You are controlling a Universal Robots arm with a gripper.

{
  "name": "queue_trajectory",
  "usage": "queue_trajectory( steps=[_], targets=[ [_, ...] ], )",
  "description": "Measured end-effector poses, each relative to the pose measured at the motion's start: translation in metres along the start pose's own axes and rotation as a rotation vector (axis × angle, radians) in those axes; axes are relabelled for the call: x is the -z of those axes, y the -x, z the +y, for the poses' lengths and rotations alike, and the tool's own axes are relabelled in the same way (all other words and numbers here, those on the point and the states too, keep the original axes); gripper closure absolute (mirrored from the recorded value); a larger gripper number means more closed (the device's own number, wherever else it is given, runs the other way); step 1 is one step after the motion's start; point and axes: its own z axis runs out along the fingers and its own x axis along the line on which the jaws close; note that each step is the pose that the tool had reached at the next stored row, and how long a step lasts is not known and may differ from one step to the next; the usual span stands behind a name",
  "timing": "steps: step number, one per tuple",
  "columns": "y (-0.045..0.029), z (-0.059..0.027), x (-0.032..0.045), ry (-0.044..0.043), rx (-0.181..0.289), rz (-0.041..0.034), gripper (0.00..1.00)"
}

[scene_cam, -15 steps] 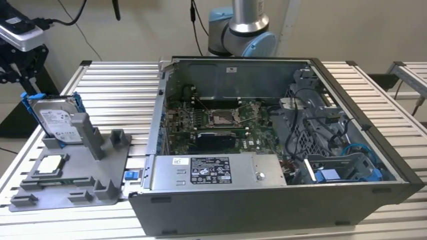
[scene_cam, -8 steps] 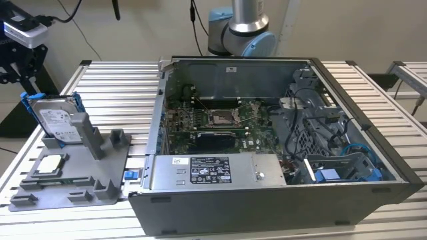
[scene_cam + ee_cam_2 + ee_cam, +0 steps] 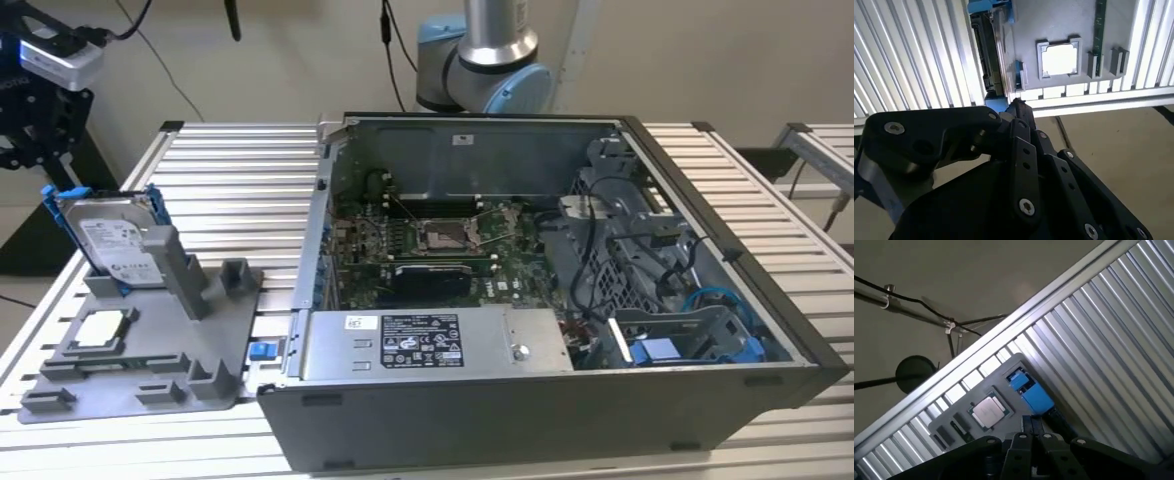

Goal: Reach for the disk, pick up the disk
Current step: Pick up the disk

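The silver-grey rectangular disk (image 3: 114, 240) in blue plastic rails stands upright in a grey holder (image 3: 200, 350). The black gripper (image 3: 1016, 106) hangs near it; its fingers are drawn together.

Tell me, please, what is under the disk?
The disk stands on edge in a slot of the grey holder, which lies on the slatted table. Its lower edge is hidden by the holder's post.

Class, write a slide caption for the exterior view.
Disk standing in grey holder beside open computer case on slatted metal table.
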Motion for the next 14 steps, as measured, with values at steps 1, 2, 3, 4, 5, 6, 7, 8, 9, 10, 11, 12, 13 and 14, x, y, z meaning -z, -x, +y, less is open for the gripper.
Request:
queue_trajectory(
  steps=[1,2,3,4,5,6,7,8,9,10,11,12,13,14],
  targets=[
    [0.0000,0.0000,0.0000,-0.0001,0.018,0.0004,1.00],
    [0.0000,0.0000,0.0000,-0.0003,0.032,0.0006,1.00],
    [0.0000,0.0000,0.0000,-0.0003,0.040,0.0009,1.00],
    [0.0000,0.0000,0.0000,-0.0003,0.048,0.0012,1.00],
    [0.0000,0.0000,0.0000,-0.0002,0.059,0.0016,1.00],
    [0.0001,0.0000,0.0000,-0.0002,0.077,0.0021,1.00],
    [0.0001,0.0000,0.0000,-0.0001,0.093,0.0027,1.00],
    [0.0000,0.0000,0.0000,0.0000,0.113,0.0033,1.00],
    [0.0000,0.0000,-0.0001,0.0000,0.131,0.0040,1.00],
    [0.0000,0.0000,-0.0002,0.0000,0.149,0.0044,1.00],
    [0.0001,0.0000,-0.0005,-0.0001,0.166,0.0048,1.00],
    [0.0001,0.0000,-0.0007,0.0001,0.186,0.0058,1.00],
    [0.0001,0.0000,-0.0010,0.0002,0.204,0.0064,1.00],
    [0.0001,0.0000,-0.0015,0.0002,0.223,0.0069,1.00]
  ],
)
